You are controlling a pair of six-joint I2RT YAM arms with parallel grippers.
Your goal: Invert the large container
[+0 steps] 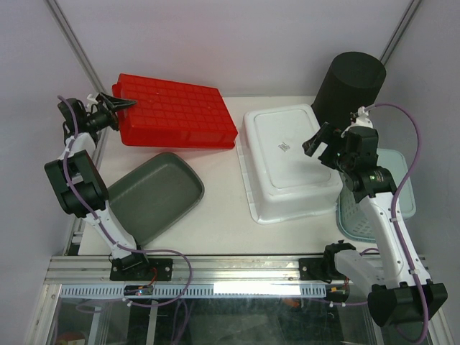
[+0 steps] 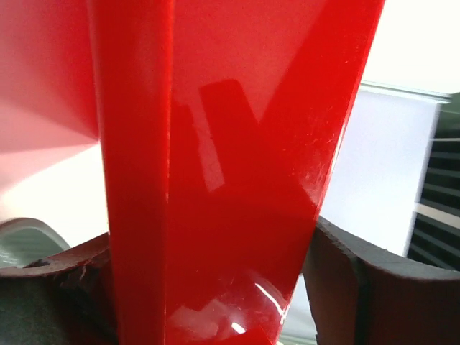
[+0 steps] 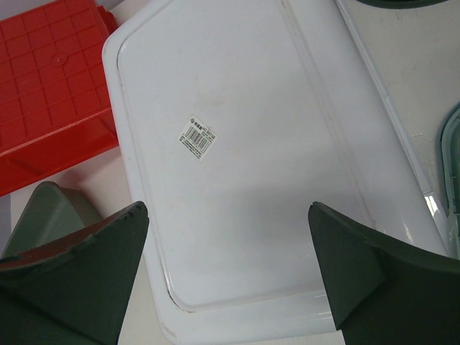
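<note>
The large container, a white tub (image 1: 287, 154), rests on the table right of centre with its flat base and a barcode sticker facing up and its flared rim down. My right gripper (image 1: 318, 141) hovers open and empty above the tub's right side. In the right wrist view the tub's base (image 3: 244, 144) fills the space between the spread fingers of that gripper (image 3: 227, 215). My left gripper (image 1: 117, 107) is at the back left, jaws open around the left corner of the red tray (image 1: 176, 111). Red plastic (image 2: 230, 180) fills the left wrist view between the pads.
A tall black bucket (image 1: 348, 83) stands behind the tub's far right corner. A grey-green tray (image 1: 154, 194) lies at front left. A pale teal basket (image 1: 395, 198) sits right of the tub, under my right arm. The table's side walls are close.
</note>
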